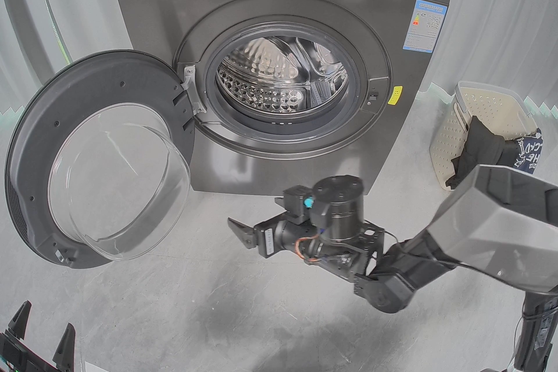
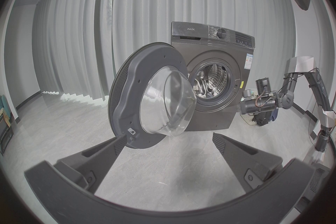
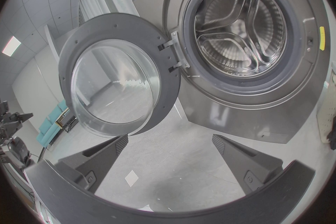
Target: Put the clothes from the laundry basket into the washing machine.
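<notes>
Now my right claw (image 1: 241,232) hangs low over the floor (image 1: 174,297), just in front of the washer (image 1: 279,1). Its two fingers (image 3: 101,158) are wide apart and nothing is between them. The tips point toward the door side. The shiny drum (image 3: 241,32) is past this claw, farther from me and higher up, inside the washer. The door (image 1: 70,94) is swung all the way open. It sits off to the left of my right claw, with its clear bowl window facing out.

The clothes (image 1: 494,149) are not near this claw. They are in the basket (image 1: 500,106), which stands on the floor next to the right side of the washer, well off to the right of my right claw. A black cloth (image 1: 482,149) hangs over the basket's rim. A blue cloth (image 1: 529,149) with white print lies just beside it, touching it. My right arm covers the low part of the basket in the head view.

My left claw (image 2: 169,151) is low too. It is far off to the left of my right claw and farther back from the washer. Its fingers are apart and hold nothing. The open door is right ahead of it, and the washer is behind the door.
</notes>
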